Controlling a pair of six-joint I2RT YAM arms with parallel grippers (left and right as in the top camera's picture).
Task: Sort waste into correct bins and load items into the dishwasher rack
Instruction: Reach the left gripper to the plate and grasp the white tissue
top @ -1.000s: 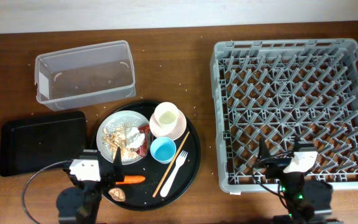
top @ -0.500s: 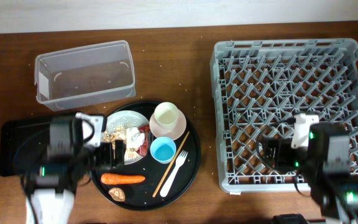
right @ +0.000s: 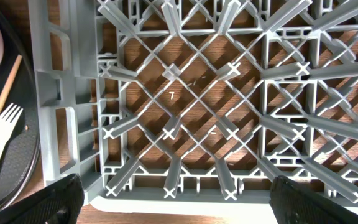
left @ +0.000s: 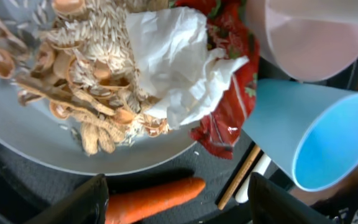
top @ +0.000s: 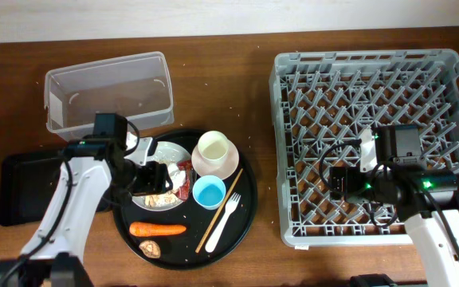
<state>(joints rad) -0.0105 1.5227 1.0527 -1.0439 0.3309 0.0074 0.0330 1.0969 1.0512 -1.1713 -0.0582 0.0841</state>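
The white plate (top: 166,151) on the round black tray holds beige food scraps (left: 73,81), a crumpled white tissue (left: 173,62) and a red wrapper (left: 229,112). My left gripper (top: 153,177) hovers open and empty over the plate (left: 36,146); its jaws (left: 179,208) are above the scraps and tissue. The carrot (top: 158,229) and a brown lump (top: 151,248) lie on the tray's front. A cream cup (top: 215,148) sits in the pink bowl (top: 223,169) beside the blue cup (top: 209,191), fork (top: 223,214) and chopstick (top: 229,191). My right gripper (top: 343,182) is open and empty over the grey rack (top: 381,64), above its front pegs (right: 185,208).
The clear tub (top: 106,68) stands at the back left, and the shallow black tray (top: 38,187) lies left of the round black tray (top: 245,207). The rack (right: 61,124) holds nothing. Bare wood lies between the round tray and the rack.
Both arms have come up from the table's front edge. The left gripper has moved over the plate, the right gripper has turned but stayed over the rack's front part. Nothing has been picked up.
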